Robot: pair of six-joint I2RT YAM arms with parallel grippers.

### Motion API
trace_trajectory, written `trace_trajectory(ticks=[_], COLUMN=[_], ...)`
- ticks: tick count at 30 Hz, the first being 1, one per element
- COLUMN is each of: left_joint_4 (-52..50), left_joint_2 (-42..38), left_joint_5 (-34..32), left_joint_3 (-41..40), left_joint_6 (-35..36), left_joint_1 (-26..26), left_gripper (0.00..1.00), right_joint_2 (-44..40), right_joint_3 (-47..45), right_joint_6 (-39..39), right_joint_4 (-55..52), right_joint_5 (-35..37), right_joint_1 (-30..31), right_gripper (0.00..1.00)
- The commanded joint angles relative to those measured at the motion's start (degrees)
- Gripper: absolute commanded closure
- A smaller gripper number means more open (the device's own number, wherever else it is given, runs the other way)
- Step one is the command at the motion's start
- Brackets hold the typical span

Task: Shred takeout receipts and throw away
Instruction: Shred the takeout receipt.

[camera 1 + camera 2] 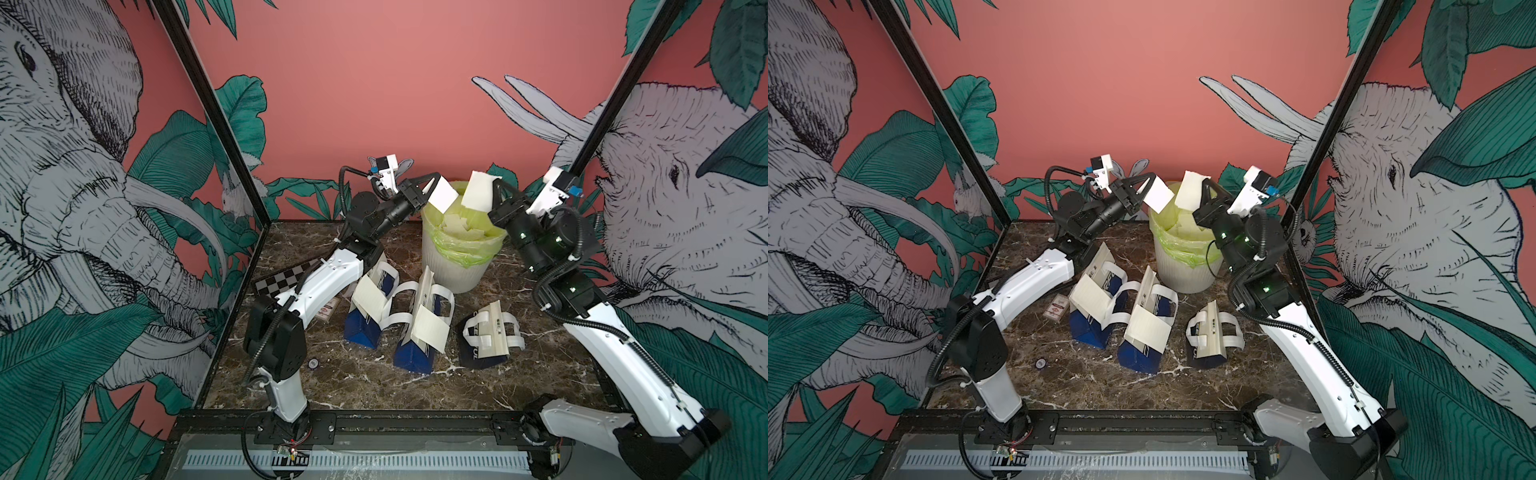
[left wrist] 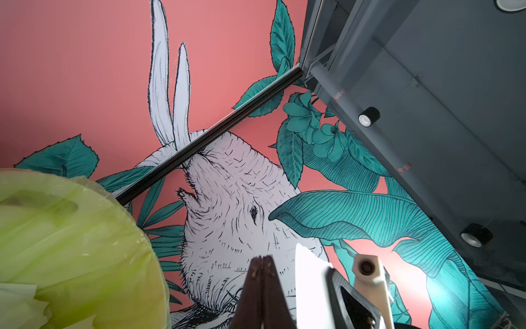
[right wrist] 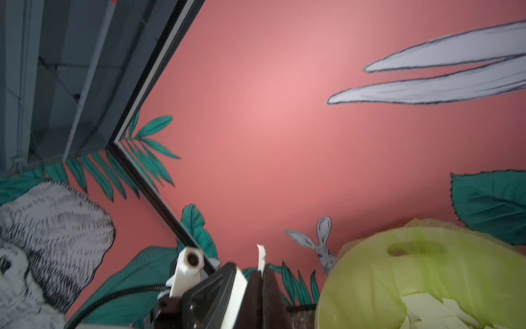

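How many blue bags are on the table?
3: one bag under a receipt, a middle bag under another receipt, and a bare bag beside it. None seems hidden.

Both top views look down from the front over the whole tabletop (image 1: 353, 386); wrist views, close behind left gripper (image 2: 261, 258) and right gripper (image 3: 260, 271), tilt upward, sharing the bin (image 2: 85, 228).

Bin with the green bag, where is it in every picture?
Both top views: the bin is near the centre.
Left wrist: its green bag fills the picture's lower left corner.
Right wrist: its green bag fills the picture's lower right corner.
Shared landmark: the long painted ears, in all four.
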Motion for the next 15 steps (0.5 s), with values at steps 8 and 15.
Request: trace_trajectory(ticks=[8,15], left_joint_4=[-0.88,0.24], left_joint_2=[5.43,6.85], left_joint_5=[-2.72,-2.95], left_joint_3=[5.92,7.13], left_joint_6=[-4.30,-6.18], left_joint_1=[-0.92,-1.37], left_gripper=[0.98,0.97], right_joint_2=[4.56,8.40], right_joint_3=[-0.84,0.31], right_joint_6=[18.12,20.17], right_joint_4=[8.38,7.26], right_joint_5=[-12.00,-14.42], right_joint_1=[-6.35,-6.35], right_gripper=[1.00,1.00])
